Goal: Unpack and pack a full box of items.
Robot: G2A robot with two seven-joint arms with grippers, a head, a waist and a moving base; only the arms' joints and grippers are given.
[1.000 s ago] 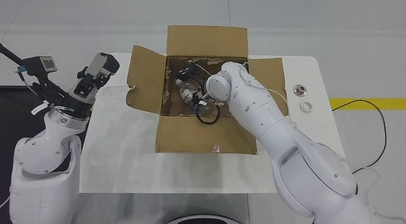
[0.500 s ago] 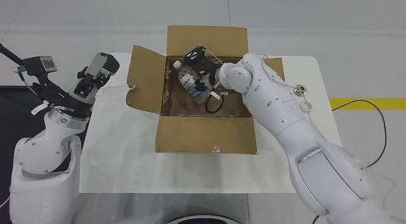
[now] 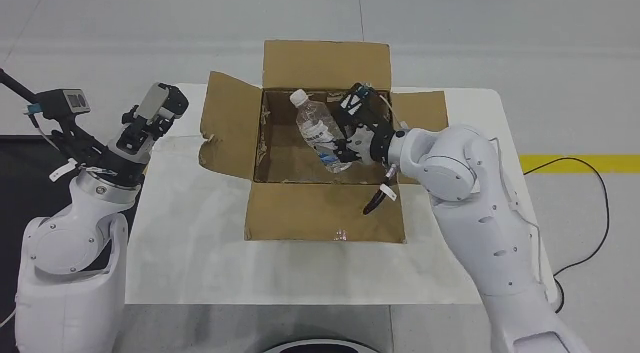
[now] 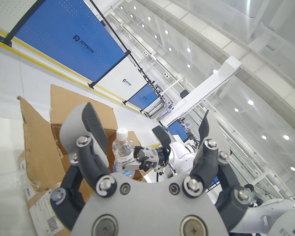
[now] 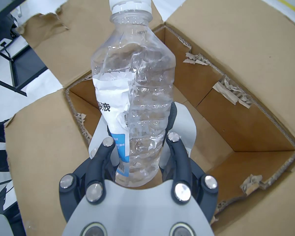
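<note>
**Top view:** Unpack step in hand, by the look of it. Clear water bottle [image 3: 320, 133] pinched near its base by right gripper [image 3: 352, 139]. Held tilted over open cardboard box [image 3: 325, 215], cap toward far-left corner. Box mid-table [image 3: 200, 253], all four flaps folded out. Two small round items [image 3: 478, 153] on table to right of box, apart from it, likely unpacked already. Left gripper [image 3: 153, 113] at table's left edge, well apart from box and bottle.

**Left wrist view:** Left gripper [image 4: 147, 115] spread wide, nothing between pads, aimed up and across toward box [image 4: 39, 143]. Bottle [image 4: 123, 148] upright-ish in distance above box rim, right gripper [image 4: 147, 158] clamped on its lower half.

**Right wrist view:** Right gripper [image 5: 137, 133] closed on lower third of bottle [image 5: 135, 79], one finger each side, white cap pointing away from wrist. Plastic crumpled, label torn and peeling. Water level inside, if any, hard to judge. Box interior [image 5: 248, 128] behind and below bottle, torn cardboard along edges. No contact visible btwn bottle and box.

**Next, as a guess:** Swing out past right flap to bare table, approx. near round items. Turn base-down and lower till base rests flat, then open. Thin wall already dented, so no extra squeeze. Grip is low and fill unclear, so tipping on release poss.
</note>
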